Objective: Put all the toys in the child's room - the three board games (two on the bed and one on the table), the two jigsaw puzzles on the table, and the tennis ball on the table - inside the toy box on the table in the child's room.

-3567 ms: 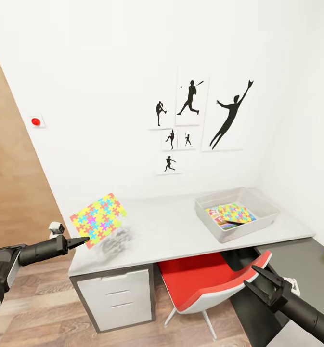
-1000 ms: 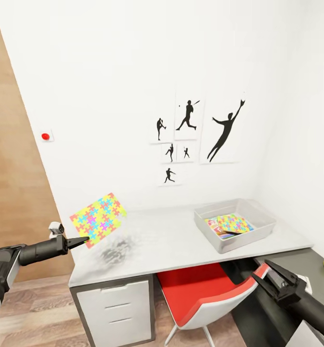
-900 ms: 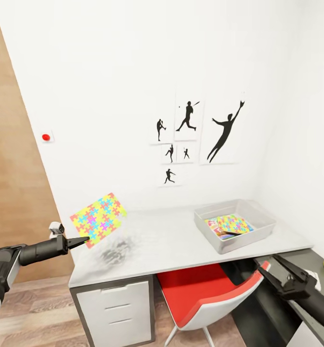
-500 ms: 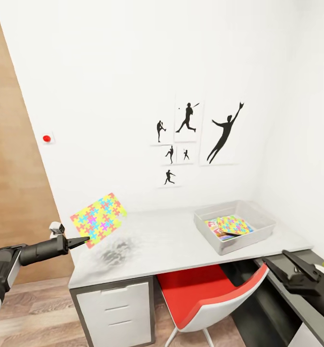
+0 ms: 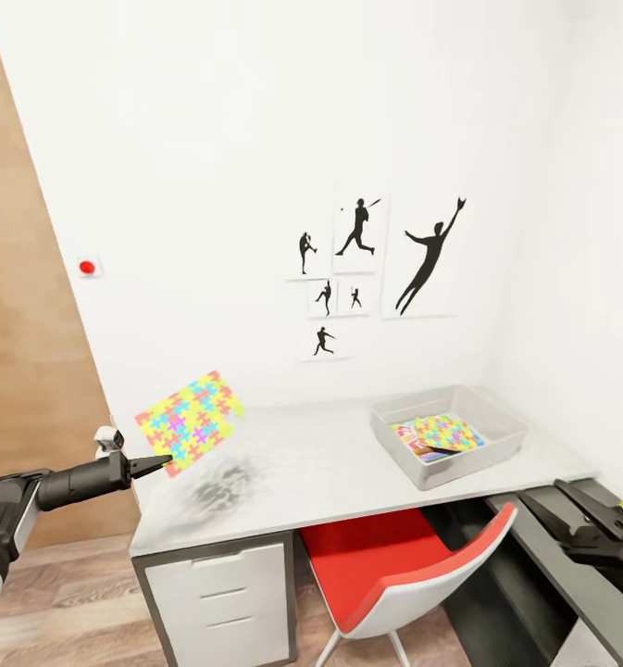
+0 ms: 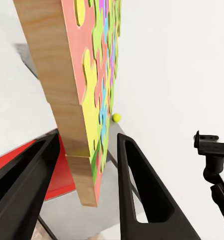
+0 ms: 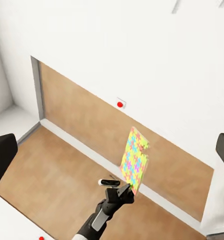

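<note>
Left gripper (image 5: 160, 460) clamped on a jigsaw puzzle (image 5: 190, 422) held tilted above the table's (image 5: 330, 454) left end, right gripper (image 5: 584, 511) spread apart near the low shelf unit (image 5: 570, 574), toy box (image 5: 447, 434) at the table's far right holding a second puzzle (image 5: 448, 432)

White walls (image 5: 209, 111), silhouette pictures (image 5: 376, 269), red chair (image 5: 394, 565), wood-plank floor (image 5: 61, 602).

Here's the long light-grey-topped surface (image 5: 330, 459) against the white wall, white drawers under its end nearest the left jaws. Sitting directly on it, toward the right jaws' end, is the pale grey open plastic bin (image 5: 413, 460). Joined beyond that end runs the lower dark grey shelf (image 5: 570, 593), passing just below the right jaws.
</note>
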`<state>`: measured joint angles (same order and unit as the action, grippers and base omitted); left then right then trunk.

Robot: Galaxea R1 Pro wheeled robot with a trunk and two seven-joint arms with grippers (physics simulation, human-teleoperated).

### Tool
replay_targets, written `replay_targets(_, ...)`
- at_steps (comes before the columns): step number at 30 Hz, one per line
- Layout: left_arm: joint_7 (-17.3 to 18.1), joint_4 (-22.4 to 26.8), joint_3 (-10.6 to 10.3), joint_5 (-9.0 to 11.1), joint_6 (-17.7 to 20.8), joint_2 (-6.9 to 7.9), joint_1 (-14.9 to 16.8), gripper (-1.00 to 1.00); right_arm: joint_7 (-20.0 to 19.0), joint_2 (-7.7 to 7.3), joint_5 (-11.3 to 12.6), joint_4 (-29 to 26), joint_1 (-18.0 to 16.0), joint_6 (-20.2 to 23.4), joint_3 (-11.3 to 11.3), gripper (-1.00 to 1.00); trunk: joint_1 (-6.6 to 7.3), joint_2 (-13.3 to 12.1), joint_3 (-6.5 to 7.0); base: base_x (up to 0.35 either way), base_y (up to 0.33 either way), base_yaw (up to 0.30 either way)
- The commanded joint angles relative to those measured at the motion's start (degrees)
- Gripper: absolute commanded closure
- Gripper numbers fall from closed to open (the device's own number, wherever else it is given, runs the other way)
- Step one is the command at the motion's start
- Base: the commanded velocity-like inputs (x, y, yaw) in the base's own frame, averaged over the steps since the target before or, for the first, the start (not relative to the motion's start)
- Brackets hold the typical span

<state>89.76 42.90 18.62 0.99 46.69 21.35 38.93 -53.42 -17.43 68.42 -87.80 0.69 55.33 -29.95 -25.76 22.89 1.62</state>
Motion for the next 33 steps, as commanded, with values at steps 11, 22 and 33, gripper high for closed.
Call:
replay_targets(11, 0.2, 0.0, 0.0, 0.0, 0.6, 0.05, 0.0, 1.00, -0.3, 1.27, 0.0, 0.0, 0.0, 0.2, -0.2, -1.00, -0.02, 0.0, 0.73, 0.000, 0.000, -0.199)
replay_targets(22, 0.2, 0.0, 0.1, 0.0, 0.7, 0.10, 0.0, 1.00, -0.3, 1.57, 0.0, 0.0, 0.0, 0.2, -0.3, -1.00, -0.02, 0.0, 1.50, 0.000, 0.000, -0.219)
replay_targets(33, 0.2, 0.0, 0.0, 0.0, 0.6, 0.11, 0.0, 1.00, -0.3, 1.54, 0.0, 0.4, 0.0, 0.2, -0.3, -1.00, -0.02, 0.0, 2.26, 0.072, 0.000, -0.219)
